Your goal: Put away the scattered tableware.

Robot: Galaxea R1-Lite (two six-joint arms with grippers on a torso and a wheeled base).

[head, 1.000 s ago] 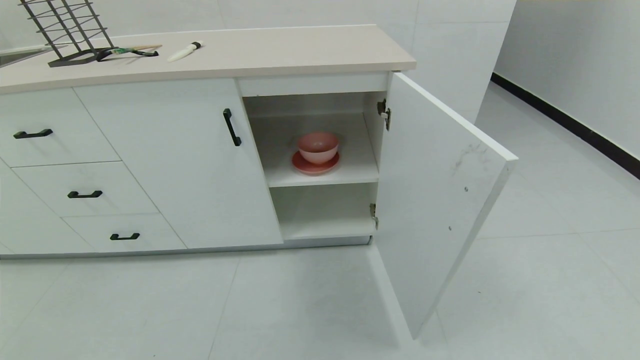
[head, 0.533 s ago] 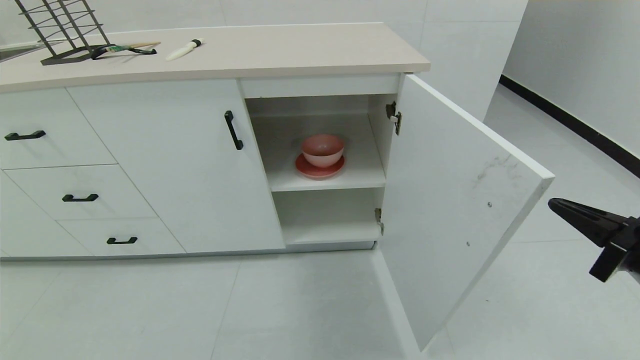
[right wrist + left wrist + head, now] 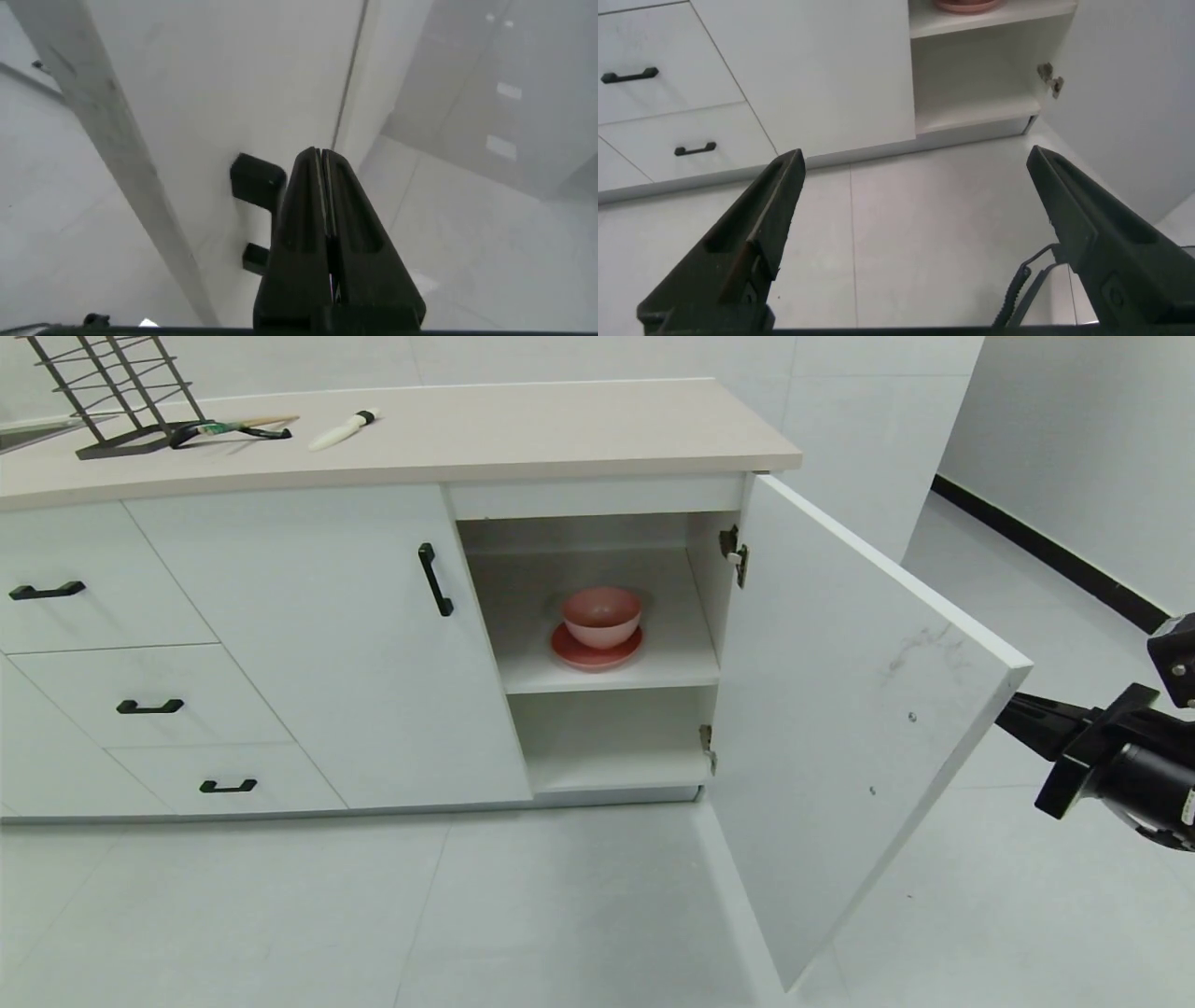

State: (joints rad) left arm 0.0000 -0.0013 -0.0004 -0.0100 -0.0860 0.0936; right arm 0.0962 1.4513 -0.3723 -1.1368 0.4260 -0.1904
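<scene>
A pink bowl sits upright, mouth up, on a red plate inside the cabinet, beyond the open door from the right gripper. That gripper's fingers are pressed together beside the door's black handle; from the head view, the door hides their tips. The left gripper is spread wide above the floor.

left gripper spread, right gripper closed (pressed tight)

On upper shelf: red plate, pink bowl stacked atop.
</scene>
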